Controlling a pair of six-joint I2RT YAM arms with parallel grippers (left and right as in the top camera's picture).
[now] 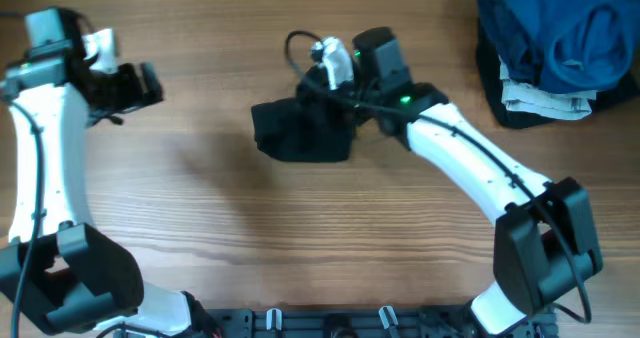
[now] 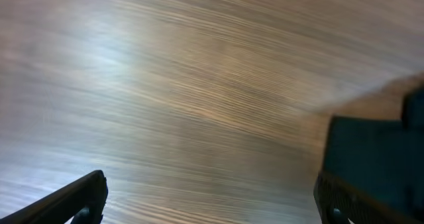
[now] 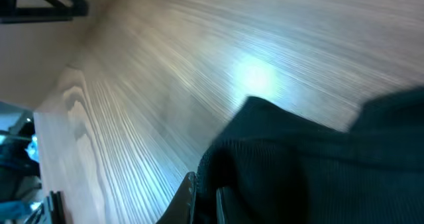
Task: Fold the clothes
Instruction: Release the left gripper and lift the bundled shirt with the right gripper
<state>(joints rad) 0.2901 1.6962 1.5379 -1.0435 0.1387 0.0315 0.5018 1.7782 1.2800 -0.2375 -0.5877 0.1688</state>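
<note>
The black garment [image 1: 300,130] is held up by my right gripper over the middle of the wooden table. My right gripper [image 1: 345,90] is at its upper right edge. In the right wrist view the fingers [image 3: 204,199] are shut on a fold of the ribbed black fabric [image 3: 311,164], which fills the lower right. My left gripper [image 1: 140,86] is open and empty, over bare wood far to the left of the garment. Its two fingers [image 2: 212,207] stand wide apart in the left wrist view. A dark shape [image 2: 381,148] at that view's right edge looks like the garment.
A bright blue garment [image 1: 560,23] is piled at the back right corner on a small white folded piece [image 1: 540,96] and dark cloth. The wooden table top [image 1: 250,238] stretches in front of the garment.
</note>
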